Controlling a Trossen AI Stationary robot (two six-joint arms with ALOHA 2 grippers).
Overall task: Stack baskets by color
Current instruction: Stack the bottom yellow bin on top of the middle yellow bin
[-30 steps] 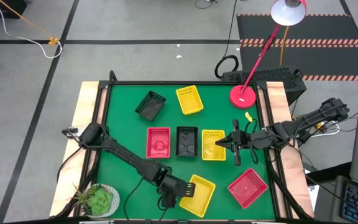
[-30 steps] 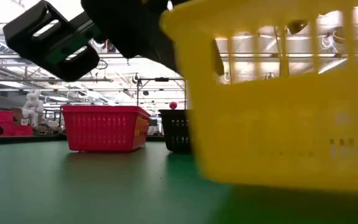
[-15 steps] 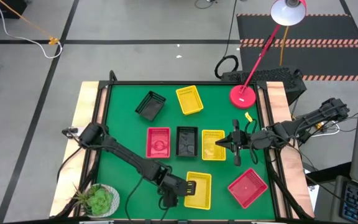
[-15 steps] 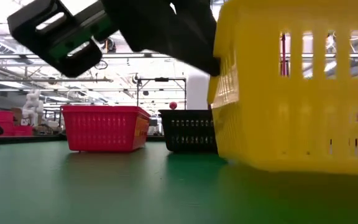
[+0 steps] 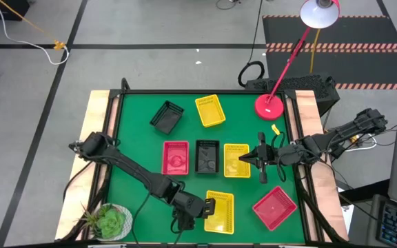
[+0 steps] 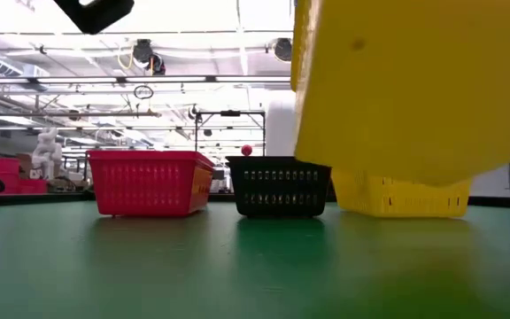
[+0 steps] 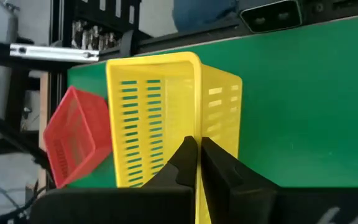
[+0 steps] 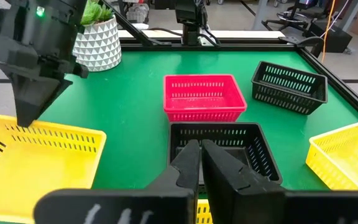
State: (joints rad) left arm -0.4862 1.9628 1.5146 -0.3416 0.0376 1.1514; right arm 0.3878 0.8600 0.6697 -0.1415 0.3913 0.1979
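My left gripper is shut on a yellow basket near the table's front edge. The low view shows this basket raised off the green table. A red basket, a black basket and a yellow basket stand in a row at mid-table. A second black basket and another yellow one sit farther back. A second red basket lies near right. My right gripper hangs shut above the row's yellow basket, touching nothing. My left gripper pinches the yellow basket's left long wall at its rim, one finger inside the basket and the other outside. The fingers slant down from the table's left side. The basket hangs clear of the table, its open side up.
A red lamp base stands at the far right corner. A potted plant sits at the near left corner. Bare green table lies left of the row and along the near left.
My left gripper has risen, carrying the yellow basket with it. The basket first swung from a skewed stand to square with the table, then came up clear of the surface.
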